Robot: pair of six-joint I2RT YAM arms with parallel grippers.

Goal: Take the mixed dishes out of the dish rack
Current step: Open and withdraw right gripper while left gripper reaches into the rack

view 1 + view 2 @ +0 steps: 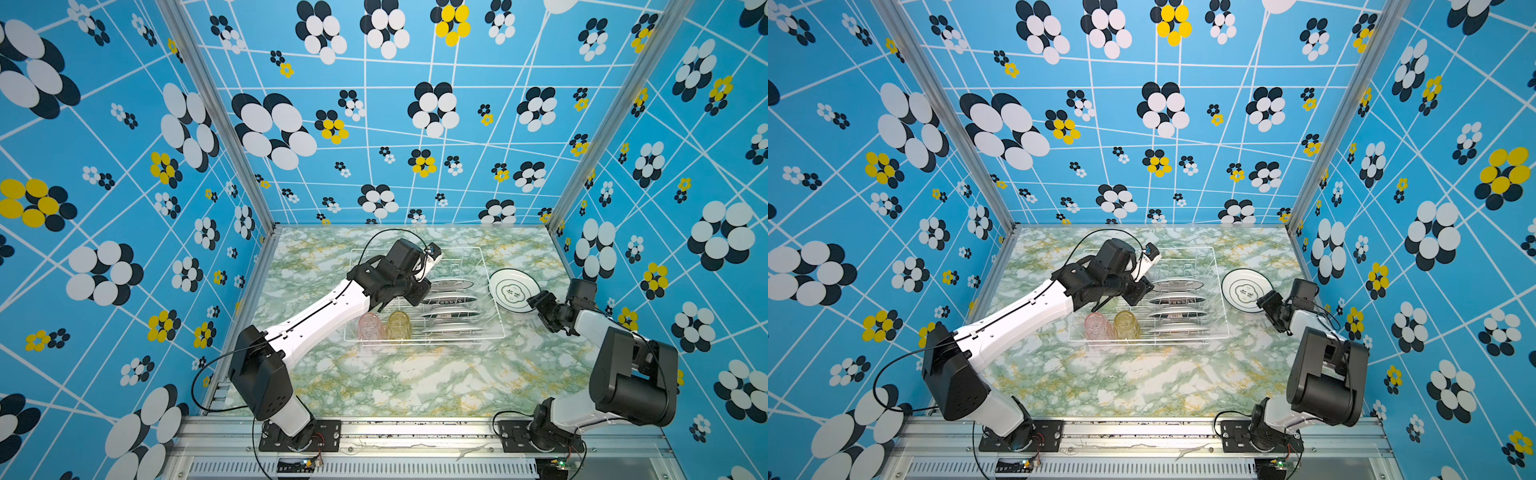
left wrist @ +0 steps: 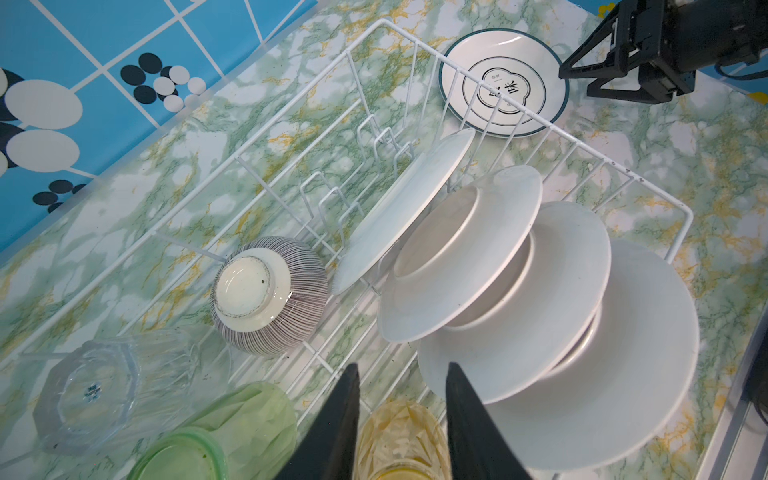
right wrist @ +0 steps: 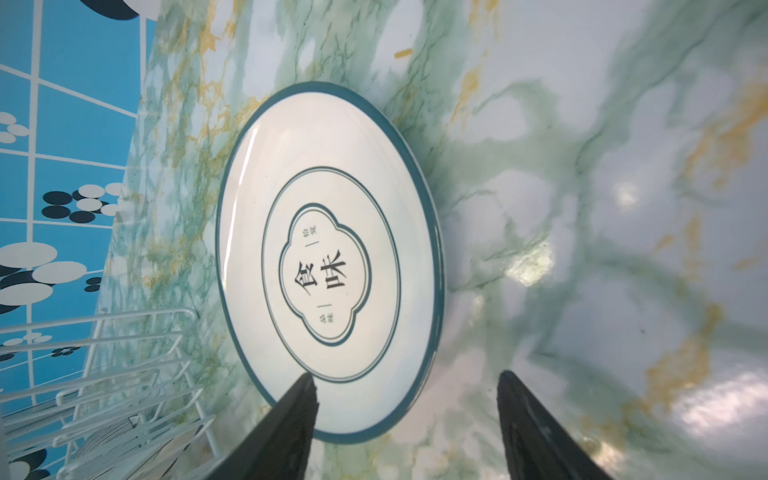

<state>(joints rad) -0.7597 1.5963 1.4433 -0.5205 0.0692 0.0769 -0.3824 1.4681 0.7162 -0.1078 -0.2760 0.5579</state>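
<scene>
Overall, the green-and-yellow marbled tabletop (image 1: 415, 374) carries the large white wire dish rack (image 1: 457, 248) toward its far side.

Four round white plates (image 2: 540, 311) stand on edge between the rack's divider prongs, leaning one behind another.

A fifth round white plate with a green rim and printed centre (image 3: 328, 262) lies flat on the table outside the rack, just beside its right wall.

A striped ribbed bowl (image 2: 266, 295) sits foot up inside the rack, next to the plate row.

Four translucent tumblers stand inverted in the rack: clear (image 2: 91, 390), green (image 2: 232, 428), amber (image 2: 399, 436) and pink (image 1: 369, 328).

The right gripper (image 3: 406, 374) is at the near rim of the flat plate, jaws spread wide and gripping nothing. One finger overlaps the rim in the wrist view; whether it touches cannot be told.

The left gripper (image 2: 402, 365) hangs over the rack above the amber tumbler, with the plates just beside it. Its jaws stand narrowly parted and hold nothing.
</scene>
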